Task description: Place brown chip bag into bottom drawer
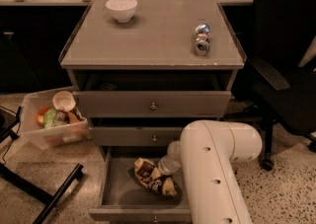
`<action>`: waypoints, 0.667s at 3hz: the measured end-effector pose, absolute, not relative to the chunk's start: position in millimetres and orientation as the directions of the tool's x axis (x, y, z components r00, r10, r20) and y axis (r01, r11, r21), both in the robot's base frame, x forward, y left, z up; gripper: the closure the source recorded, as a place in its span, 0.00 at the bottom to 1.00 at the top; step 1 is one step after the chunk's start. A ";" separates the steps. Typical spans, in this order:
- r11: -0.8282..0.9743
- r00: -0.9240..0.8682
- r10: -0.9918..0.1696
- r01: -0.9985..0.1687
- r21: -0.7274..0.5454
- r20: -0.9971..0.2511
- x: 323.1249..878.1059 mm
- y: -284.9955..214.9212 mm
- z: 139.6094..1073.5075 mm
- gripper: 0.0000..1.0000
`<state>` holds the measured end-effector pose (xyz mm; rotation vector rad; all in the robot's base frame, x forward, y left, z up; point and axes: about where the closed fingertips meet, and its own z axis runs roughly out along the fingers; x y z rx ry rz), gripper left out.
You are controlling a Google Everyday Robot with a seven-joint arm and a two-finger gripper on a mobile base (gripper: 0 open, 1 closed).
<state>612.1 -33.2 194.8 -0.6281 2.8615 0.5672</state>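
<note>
The brown chip bag (pixel 152 177) lies crumpled in the open bottom drawer (pixel 118 193), near the middle of its grey floor, with white and yellow panels showing. My gripper (pixel 166 167) reaches down into the drawer from the right and sits at the bag's upper right edge, touching or just above it. The large white arm link (pixel 212 168) covers the drawer's right part.
Two shut grey drawers (pixel 153 104) sit above. A white bowl (pixel 121 8) and a crushed can (pixel 201 39) stand on the cabinet top. A clear bin of items (pixel 53 119) stands on the floor at left, a black chair (pixel 286 80) at right.
</note>
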 end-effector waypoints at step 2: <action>0.834 -0.901 -0.396 -0.434 0.340 -0.178 609.4 -24.0 176.9 0.59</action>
